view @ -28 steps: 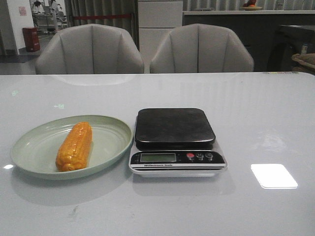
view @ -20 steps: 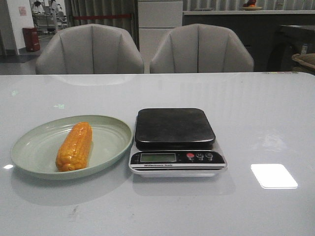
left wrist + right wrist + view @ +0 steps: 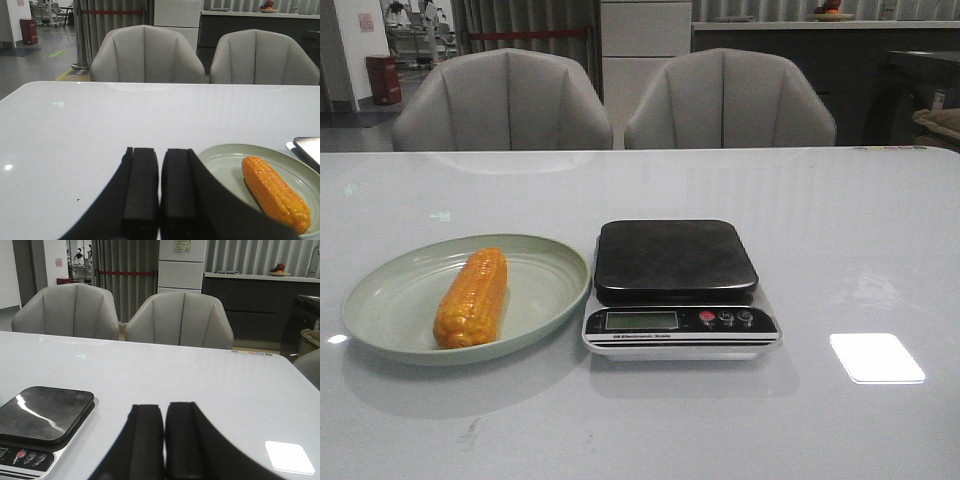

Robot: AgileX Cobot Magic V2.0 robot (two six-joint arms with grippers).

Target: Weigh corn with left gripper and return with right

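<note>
I am keeping my left fingers (image 3: 160,192) and right fingers (image 3: 164,440) part open and empty, because the corn (image 3: 472,297) is lying on its plate (image 3: 380,300) beside the scale (image 3: 675,262), waiting on the surface (image 3: 840,250)

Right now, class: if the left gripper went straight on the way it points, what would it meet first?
Probably nothing soon. The left gripper, part open, points over bare white table towards the grey chairs. The pale green plate with the orange-yellow corn cob lies off to one side; depth is unclear.
</note>
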